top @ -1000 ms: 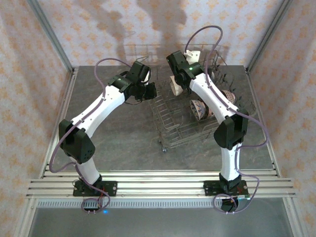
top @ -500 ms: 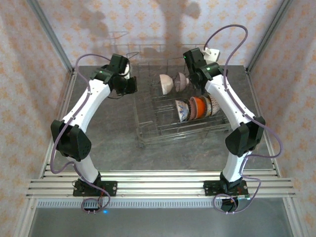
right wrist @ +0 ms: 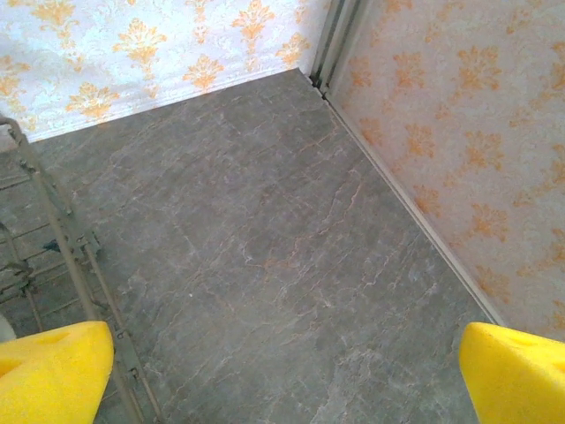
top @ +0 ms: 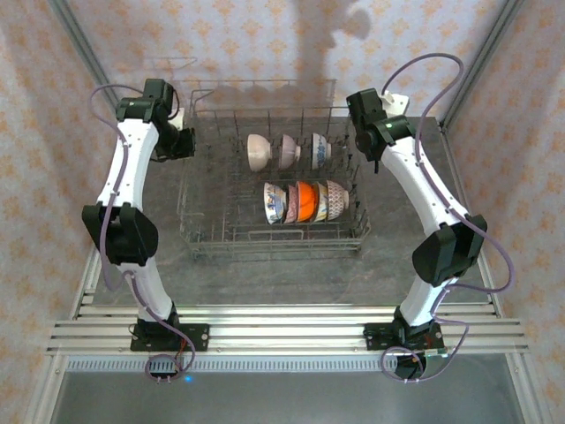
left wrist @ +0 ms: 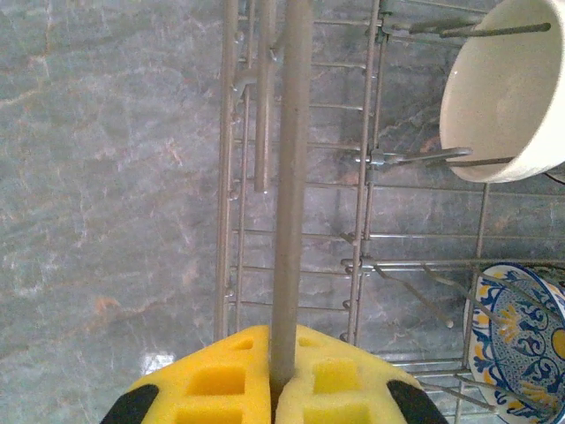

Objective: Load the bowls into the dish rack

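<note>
The dish rack (top: 274, 243), a grey wire basket, stands mid-table with several bowls upright in two rows: a pale one (top: 258, 151) at the back, an orange one (top: 305, 201) in front. My left gripper (top: 181, 141) is at the rack's far-left corner. In the left wrist view its yellow pads (left wrist: 221, 380) are shut on a grey bar of the rack (left wrist: 291, 177), beside a white bowl (left wrist: 508, 88) and a blue-patterned bowl (left wrist: 521, 340). My right gripper (top: 360, 157) hovers at the rack's right side, its jaws (right wrist: 287, 371) open over bare table.
Patterned walls and metal corner posts (top: 468, 71) close in the table on three sides. The rack's right edge (right wrist: 75, 256) shows at the left of the right wrist view, with grey table (right wrist: 291, 247) beyond it up to the wall.
The rack has moved left and turned square to the table. Both arms have swung outward, the left far to the left with its jaws closing on the rack's bar.
</note>
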Robot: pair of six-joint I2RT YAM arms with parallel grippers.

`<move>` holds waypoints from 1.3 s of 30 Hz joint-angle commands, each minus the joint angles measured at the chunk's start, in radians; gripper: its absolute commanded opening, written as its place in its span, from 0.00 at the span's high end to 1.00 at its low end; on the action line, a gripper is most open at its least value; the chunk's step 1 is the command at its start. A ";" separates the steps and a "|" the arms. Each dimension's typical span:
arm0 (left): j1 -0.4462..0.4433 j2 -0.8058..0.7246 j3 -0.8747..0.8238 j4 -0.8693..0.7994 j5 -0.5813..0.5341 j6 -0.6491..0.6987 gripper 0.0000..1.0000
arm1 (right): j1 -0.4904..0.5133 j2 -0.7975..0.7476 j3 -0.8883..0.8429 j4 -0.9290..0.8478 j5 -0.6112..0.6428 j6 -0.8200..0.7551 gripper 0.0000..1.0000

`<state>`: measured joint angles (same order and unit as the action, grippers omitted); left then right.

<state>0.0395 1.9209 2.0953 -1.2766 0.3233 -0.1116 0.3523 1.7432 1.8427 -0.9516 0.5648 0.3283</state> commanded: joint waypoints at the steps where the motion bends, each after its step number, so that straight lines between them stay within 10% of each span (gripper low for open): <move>1: -0.022 -0.019 0.094 0.046 0.073 -0.016 1.00 | -0.013 -0.024 -0.021 0.000 -0.013 -0.005 0.00; 19: -0.141 -0.066 -0.031 0.093 0.074 -0.101 1.00 | -0.059 0.026 0.011 0.040 -0.107 -0.068 0.00; 30: -0.045 -0.390 -0.302 0.508 -0.291 -0.100 0.01 | -0.238 -0.099 -0.250 0.377 -0.166 -0.126 0.00; 39: 0.090 -0.619 -0.902 0.878 -0.507 -0.057 0.01 | -0.432 -0.231 -0.726 0.689 -0.202 -0.179 0.00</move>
<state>0.1040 1.2591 1.3197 -0.5117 -0.0944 -0.1818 -0.0444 1.5459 1.1748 -0.3794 0.3744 0.1627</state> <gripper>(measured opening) 0.992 0.999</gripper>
